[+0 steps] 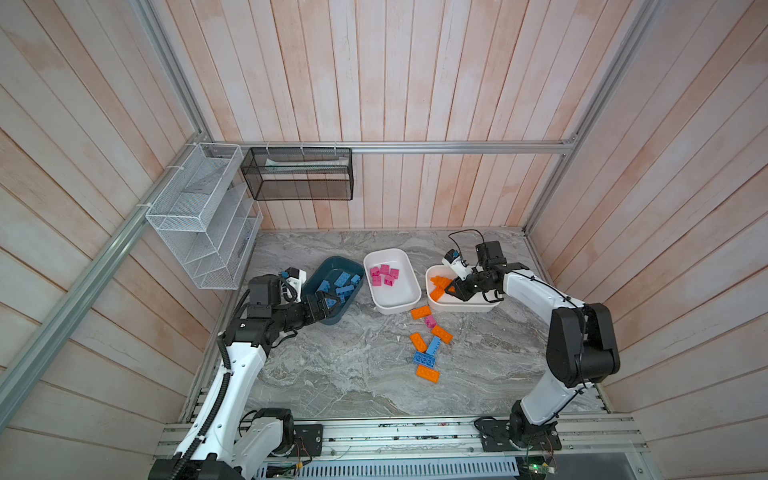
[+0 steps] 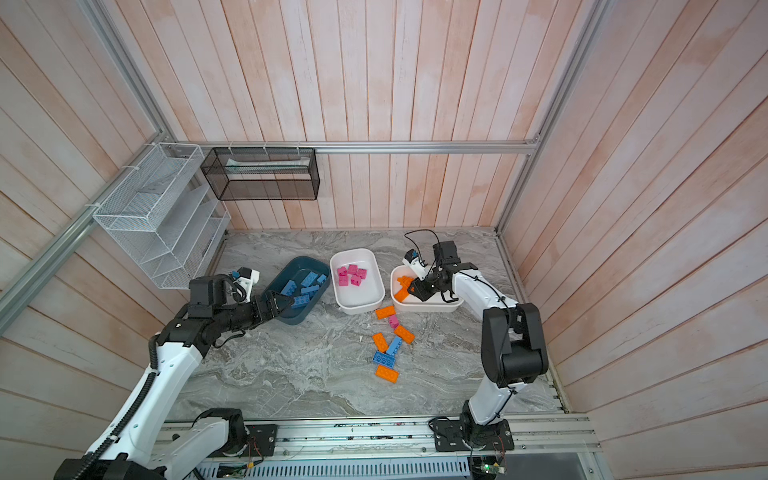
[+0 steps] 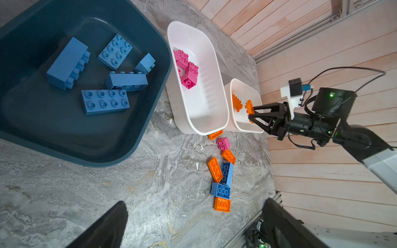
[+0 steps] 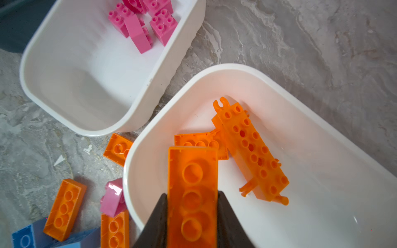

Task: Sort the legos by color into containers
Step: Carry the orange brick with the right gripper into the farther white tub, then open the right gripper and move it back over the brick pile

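Right claw (image 4: pixel 192 194) clamped on orange brick (image 4: pixel 191 171) above white tub (image 4: pixel 322 171); release near rim may bounce brick out. Left claw (image 3: pixel 195 203) apart.

White arms (image 1: pixel 243 376) with black joints (image 1: pixel 582 345) and cables (image 1: pixel 225 358).

Both top views sit high at the near edge, looking steeply down on the whole table (image 1: pixel 332 374). Left wrist cam is well above the teal tub (image 3: pixel 64 146), facing right. Right wrist cam is tight over the right white tub (image 4: pixel 322 182); both wrist views share the middle white tub (image 3: pixel 204 111).
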